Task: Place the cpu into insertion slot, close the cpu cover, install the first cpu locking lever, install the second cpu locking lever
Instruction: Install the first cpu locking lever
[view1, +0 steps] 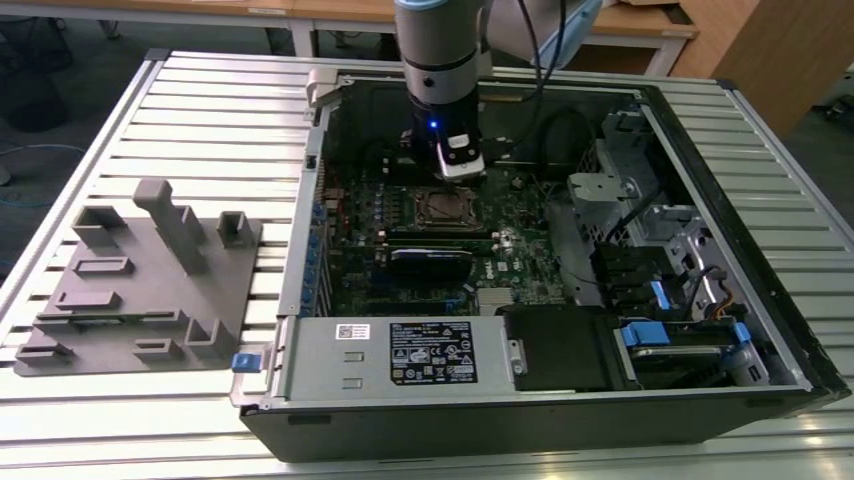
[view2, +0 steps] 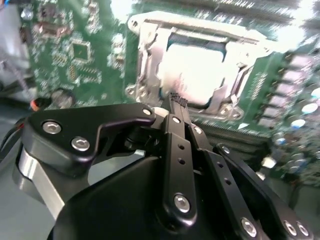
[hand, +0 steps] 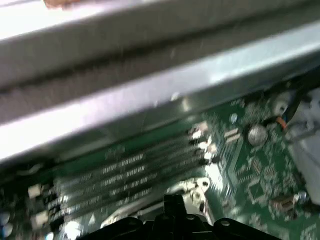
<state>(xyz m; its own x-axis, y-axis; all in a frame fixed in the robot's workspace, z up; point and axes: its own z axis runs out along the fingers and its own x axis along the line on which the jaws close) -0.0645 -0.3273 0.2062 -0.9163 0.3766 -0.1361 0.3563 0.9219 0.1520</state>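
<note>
Black linked fingers of our gripper sit pressed together and empty, their tips just above the near edge of the thin silvery metal cpu cover. We see that square frame lying flat over the dull silver-grey square cpu, which rests level in the shiny-rimmed dark insertion slot. Around it spreads the green motherboard, studded with small components. In the exterior view, our arm hangs inside the open black computer case.
</note>
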